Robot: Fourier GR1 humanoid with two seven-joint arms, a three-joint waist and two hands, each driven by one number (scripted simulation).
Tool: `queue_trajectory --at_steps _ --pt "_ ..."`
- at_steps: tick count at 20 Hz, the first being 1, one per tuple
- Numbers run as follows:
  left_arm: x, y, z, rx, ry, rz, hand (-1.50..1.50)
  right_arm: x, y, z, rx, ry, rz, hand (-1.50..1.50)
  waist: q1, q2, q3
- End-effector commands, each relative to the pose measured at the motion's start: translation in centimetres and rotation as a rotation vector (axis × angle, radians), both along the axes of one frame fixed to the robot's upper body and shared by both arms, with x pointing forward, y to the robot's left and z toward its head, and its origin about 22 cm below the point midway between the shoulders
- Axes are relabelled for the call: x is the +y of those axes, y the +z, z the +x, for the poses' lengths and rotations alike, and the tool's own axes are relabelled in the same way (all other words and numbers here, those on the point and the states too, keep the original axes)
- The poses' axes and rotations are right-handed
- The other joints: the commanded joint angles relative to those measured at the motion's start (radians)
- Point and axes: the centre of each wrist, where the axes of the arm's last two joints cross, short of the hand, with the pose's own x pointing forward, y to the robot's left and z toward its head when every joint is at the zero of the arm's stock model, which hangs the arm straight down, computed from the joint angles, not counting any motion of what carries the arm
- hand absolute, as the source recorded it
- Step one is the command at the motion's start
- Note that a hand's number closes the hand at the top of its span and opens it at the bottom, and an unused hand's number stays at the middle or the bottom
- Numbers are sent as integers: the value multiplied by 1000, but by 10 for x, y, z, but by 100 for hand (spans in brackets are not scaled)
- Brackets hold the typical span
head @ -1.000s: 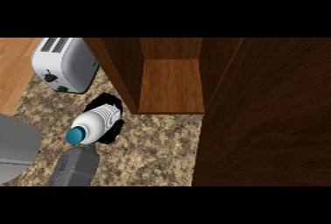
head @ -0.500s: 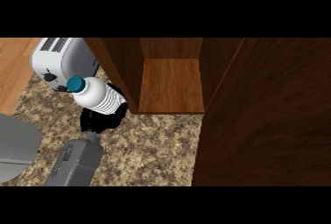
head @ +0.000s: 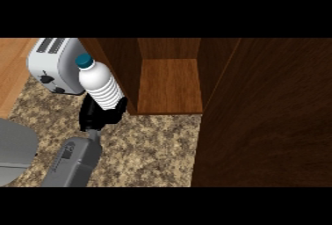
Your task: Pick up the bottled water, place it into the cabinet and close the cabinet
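Bottle is held off the worktop, near upright, its teal cap tilted slightly toward the view's upper left. Body is white, ribbed along the lower half. It sits just left of the cabinet, overlapping the cabinet's left side wall in the view; it is not inside the opening.

Cabinet: dark wood, open. Inside, one lighter wooden shelf shows bare boards; nothing is visible on it. Door stands open and fills the right part of the view as a dark wooden panel.

Hand: only one hand shows, black, at the end of a grey forearm that enters from the lower left. Its fingers are curled round the bottle's lower end, pinching it from both sides; the bottle rises out of the top of the grasp. The hand is below the bottle in the view and hides its base. Which arm this is cannot be read with certainty from the view; from its position at the left it is taken as the left. The other hand is not visible.

Other items: a silver toaster stands on the worktop behind and left of the bottle, its cap overlapping the toaster's right edge. A grey rounded object lies at the left edge, partly cut off. The worktop is speckled brown stone.
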Motion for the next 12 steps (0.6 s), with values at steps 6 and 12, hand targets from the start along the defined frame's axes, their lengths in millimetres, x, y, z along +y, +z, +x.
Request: queue_trajectory --at_steps 6,12 --pt "-86 74 42 -156 -59 108 150 7 5 5 -7 64 4 -150 -75 9 7" --pt "-70 68 48 -144 35 212 150 10 -2 9 7 59 18 -150 -95 18 7"
